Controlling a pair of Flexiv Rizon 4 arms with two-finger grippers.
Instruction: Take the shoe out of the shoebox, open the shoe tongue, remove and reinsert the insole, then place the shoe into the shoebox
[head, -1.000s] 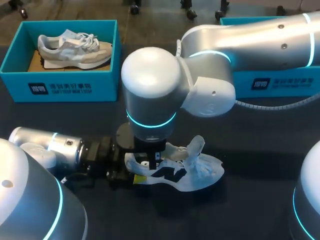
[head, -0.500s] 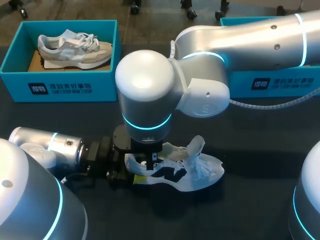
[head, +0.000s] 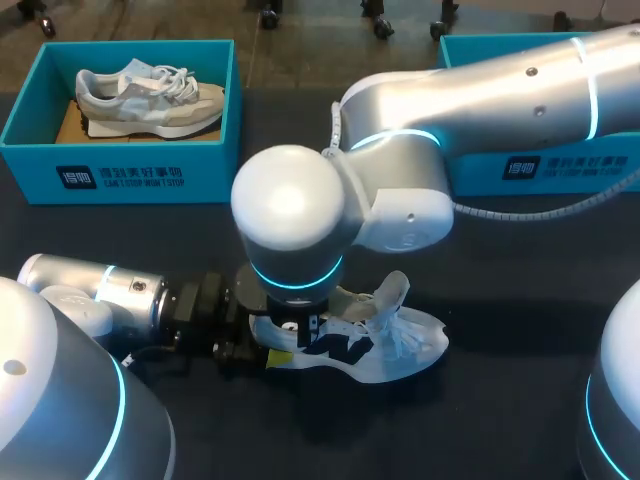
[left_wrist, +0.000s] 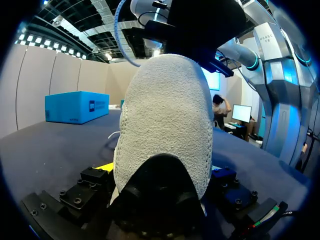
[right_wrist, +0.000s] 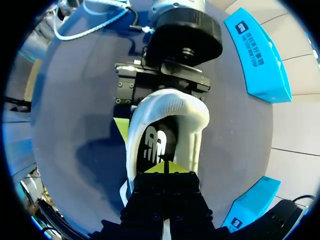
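Observation:
A white shoe (head: 395, 348) with dark side marks lies on the dark table, tongue and laces pulled up, toe toward the right. My left gripper (head: 265, 342) reaches in from the left and holds the shoe's heel (left_wrist: 165, 115) between its widely spread fingers; one yellow fingertip (right_wrist: 121, 130) lies against the heel's side. Coming in from the right, my right gripper (head: 300, 325) points straight down into the shoe's opening. In the right wrist view, the right gripper (right_wrist: 165, 167) has its yellow tips pressed together just over the dark insole (right_wrist: 155, 147). Whether they pinch it is unclear.
A teal shoebox (head: 130, 175) at the back left holds a second, grey shoe (head: 150, 95). Another teal shoebox (head: 540, 165) stands at the back right, partly behind my right arm. Bare table lies in front of the white shoe.
My right arm's wrist has come down and slightly left, bringing its gripper lower into the shoe's opening. The left gripper and the shoe have stayed put.

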